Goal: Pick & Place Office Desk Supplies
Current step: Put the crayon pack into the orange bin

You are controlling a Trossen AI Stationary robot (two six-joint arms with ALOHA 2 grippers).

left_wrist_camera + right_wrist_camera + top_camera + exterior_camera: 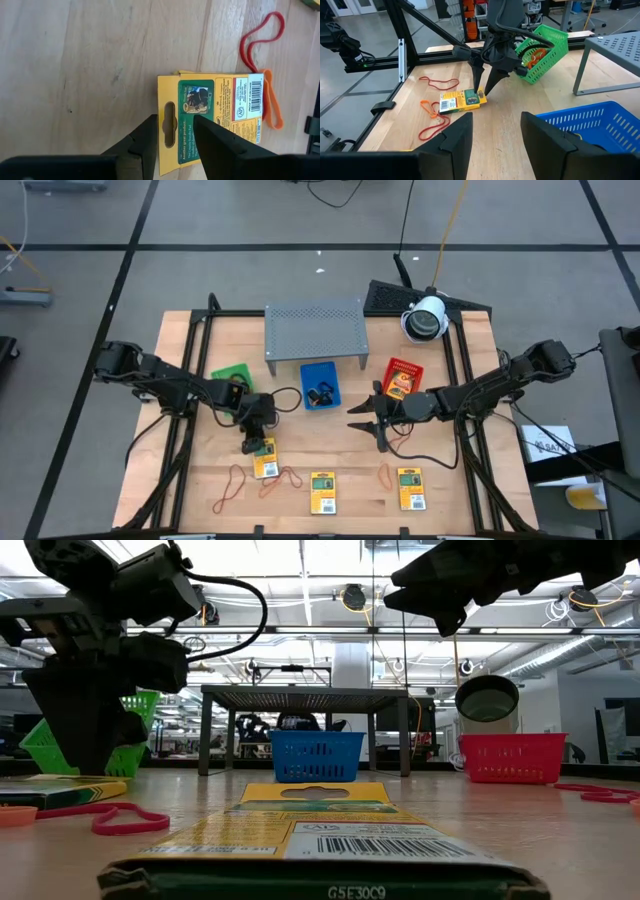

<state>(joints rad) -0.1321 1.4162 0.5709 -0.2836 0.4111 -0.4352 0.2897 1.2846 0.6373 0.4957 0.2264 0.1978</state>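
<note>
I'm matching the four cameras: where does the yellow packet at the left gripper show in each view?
High view: yellow packet, lower left of centre, just below the left gripper.
Low view: flat at the left edge, under that gripper.
Left wrist view: centre, fingers straddling its hang-hole end.
Right wrist view: left of centre.
Shared landmark: the orange band beside it.

Open lab hall seen around a wooden worktable

A grey floor (250,220) crossed by dark lines is seen around the wooden table (300,430). Beyond its far edge, a ceiling (300,570) lined with bright strip lights, pipes and hanging cables is shown.
</note>
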